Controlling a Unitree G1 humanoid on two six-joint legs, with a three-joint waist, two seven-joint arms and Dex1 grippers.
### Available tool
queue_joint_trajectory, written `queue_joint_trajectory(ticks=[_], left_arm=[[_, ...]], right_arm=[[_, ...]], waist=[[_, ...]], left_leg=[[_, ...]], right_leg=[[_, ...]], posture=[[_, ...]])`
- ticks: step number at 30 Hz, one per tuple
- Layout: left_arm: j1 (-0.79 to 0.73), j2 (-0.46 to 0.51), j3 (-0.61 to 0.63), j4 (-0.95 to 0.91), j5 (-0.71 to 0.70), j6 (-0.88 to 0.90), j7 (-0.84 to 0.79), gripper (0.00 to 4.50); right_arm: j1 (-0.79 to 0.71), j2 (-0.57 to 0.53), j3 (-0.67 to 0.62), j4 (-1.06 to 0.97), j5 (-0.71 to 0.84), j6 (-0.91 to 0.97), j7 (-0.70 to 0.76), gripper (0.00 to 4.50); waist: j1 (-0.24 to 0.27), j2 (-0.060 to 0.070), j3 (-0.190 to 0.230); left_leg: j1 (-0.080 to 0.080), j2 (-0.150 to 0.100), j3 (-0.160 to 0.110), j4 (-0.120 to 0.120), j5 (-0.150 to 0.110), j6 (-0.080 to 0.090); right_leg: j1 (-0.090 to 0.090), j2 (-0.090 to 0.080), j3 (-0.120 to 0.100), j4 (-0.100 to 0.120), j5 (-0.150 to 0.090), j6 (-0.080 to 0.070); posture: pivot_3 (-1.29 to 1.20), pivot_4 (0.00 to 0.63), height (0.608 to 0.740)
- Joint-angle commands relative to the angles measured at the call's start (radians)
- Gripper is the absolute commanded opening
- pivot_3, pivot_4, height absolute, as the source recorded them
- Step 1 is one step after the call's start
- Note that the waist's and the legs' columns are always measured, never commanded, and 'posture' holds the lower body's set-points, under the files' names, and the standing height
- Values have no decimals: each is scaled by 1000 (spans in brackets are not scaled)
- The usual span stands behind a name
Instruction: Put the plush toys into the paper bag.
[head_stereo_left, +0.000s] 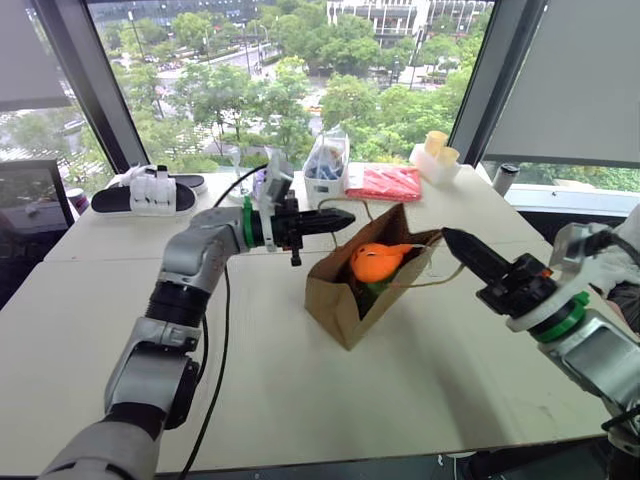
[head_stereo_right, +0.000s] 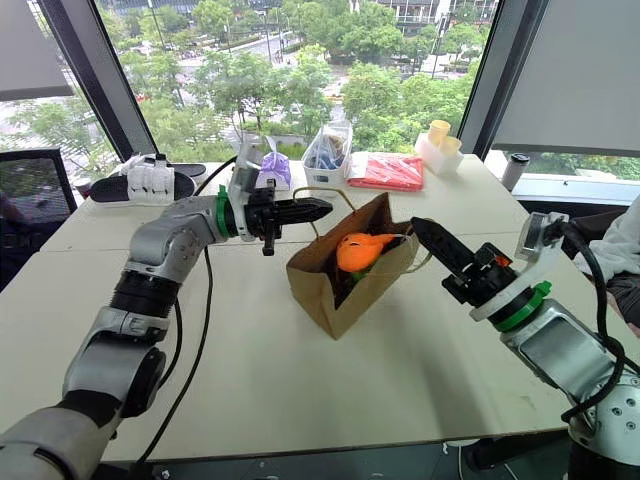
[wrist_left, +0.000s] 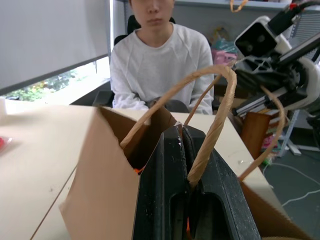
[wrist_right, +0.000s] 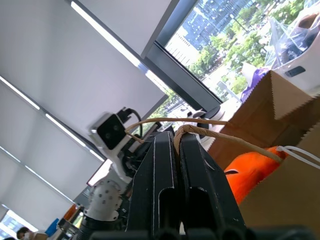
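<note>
The brown paper bag (head_stereo_left: 345, 300) stands open in the middle of the table. An orange plush toy (head_stereo_left: 375, 262) lies in its mouth, with a bit of the green plush toy (head_stereo_right: 357, 275) showing just under it. My left gripper (head_stereo_left: 340, 217) reaches in level from the left, shut on one cord handle (wrist_left: 215, 115). From the right, my right gripper (head_stereo_left: 450, 238) is shut on the other cord handle (wrist_right: 210, 134), with the orange plush toy (wrist_right: 250, 170) just beyond it.
At the back of the table lie black-and-white slippers (head_stereo_left: 150, 192), a clear plastic bag of blue items (head_stereo_left: 326, 165), a red packet (head_stereo_left: 385, 183), a purple pouch (head_stereo_right: 277, 168) and yellow cups (head_stereo_left: 435, 150). A person in a white sweatshirt (wrist_left: 160, 65) sits at the table's right side.
</note>
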Motion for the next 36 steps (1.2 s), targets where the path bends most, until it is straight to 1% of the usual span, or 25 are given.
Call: queue_joint_trajectory(ticks=[1, 4, 6, 10, 14, 15, 16, 17, 20, 21, 23, 24, 25, 29, 33, 36], left_arm=[[-47, -25, -2, 29, 34, -52, -10, 0], [-60, -48, -9, 107, 93, -102, 23, 0], [-72, -60, -4, 145, 111, -96, 40, 0], [-76, -71, -7, 175, 137, -90, 34, 0], [-68, -71, 0, 175, 130, -57, 16, 0], [-69, -72, 12, 175, 120, -40, 26, 263], [-71, -73, 25, 175, 107, -18, 31, 556], [-75, -72, 36, 176, 98, -2, 34, 865], [-78, -71, 55, 164, 84, 29, 34, 2364], [-76, -72, 60, 156, 80, 36, 33, 2849], [-73, -71, 67, 140, 71, 54, 24, 3861], [-68, -69, 74, 128, 65, 60, 25, 4356], [-62, -65, 81, 115, 58, 66, 29, 4470], [-38, -50, 107, 76, 49, 85, 61, 4470], [29, -15, 148, -12, -13, 194, 80, 4470], [80, 5, 161, -88, -49, 261, 100, 4470]], right_arm=[[17, -22, 3, -25, 19, -39, 7, 40], [3, -22, 2, -32, 54, -77, -5, 40], [-11, -25, 9, -24, 70, -99, -29, 40], [-20, -36, 67, 27, 10, -101, -84, 40], [-2, -39, 95, 40, -21, -96, -94, 40], [5, -37, 96, 42, -31, -101, -97, 603], [14, -34, 93, 43, -35, -105, -97, 869], [20, -35, 87, 40, -35, -107, -88, 1325], [34, -39, 69, 13, -24, -111, -51, 2927], [38, -39, 67, 9, -23, -114, -49, 3383], [46, -38, 61, 8, -26, -122, -44, 4466], [59, -39, 51, 6, -40, -127, -46, 4500], [75, -42, 38, 6, -46, -131, -46, 4500], [144, -35, -40, -15, -33, -152, -9, 4500], [261, -23, -165, -71, 60, -162, 87, 4500], [302, -37, -202, -97, 80, -171, 118, 4500]], waist=[[1, 0, 0], [1, 0, 0], [0, 0, 0], [-4, 0, 0], [-3, 0, 0], [-2, 0, 0], [-1, 0, 0], [0, 0, 0], [0, 0, 0], [0, 0, 0], [-1, 0, 0], [0, 0, 0], [1, 0, 0], [1, 0, 0], [0, 0, 0], [-4, 0, 0]], left_leg=[[0, 0, 0, 0, 0, 0], [0, 0, 0, 0, 0, 0], [0, 0, 0, 0, 0, 1], [1, 0, 0, 0, 0, 1], [0, 0, 0, 0, 0, 1], [0, 0, 0, 0, 0, 1], [0, 0, 0, 0, 0, 1], [0, 0, 0, 0, 0, 1], [0, 0, 0, 0, 0, 1], [0, 0, 0, 0, 0, 1], [0, 0, 0, 0, -1, 1], [0, 0, 0, 0, -1, 1], [0, 0, 0, 0, -1, 1], [0, 0, 0, 0, -1, 1], [1, 1, 0, 0, -1, 2], [1, 2, 0, 0, -2, 3]], right_leg=[[0, 0, 0, 0, 0, 0], [0, 0, 0, 0, 0, 0], [0, 0, 0, 0, 0, 0], [0, 0, 0, 0, 0, 0], [-1, 0, 0, 1, 0, 0], [-1, 0, 0, 1, 0, 0], [-1, 0, 0, 1, 0, 0], [0, 0, 0, 1, 0, 0], [0, 0, 0, 1, 0, 0], [0, 0, 0, 1, 0, 0], [0, 0, 0, 1, 0, 0], [0, 0, 0, 1, 0, 0], [0, 0, 0, 1, 0, 0], [0, 0, 0, 1, 0, 0], [0, 0, 0, 1, 0, 0], [0, 1, 0, 1, 0, 0]], posture=[[0, 150, 740], [0, 150, 740], [0, 150, 740], [0, 150, 740], [0, 150, 740], [0, 150, 740], [0, 150, 740], [0, 150, 740], [0, 150, 740], [0, 150, 740], [0, 150, 740], [0, 150, 740], [0, 150, 740], [0, 150, 740], [0, 150, 740], [0, 150, 740]])
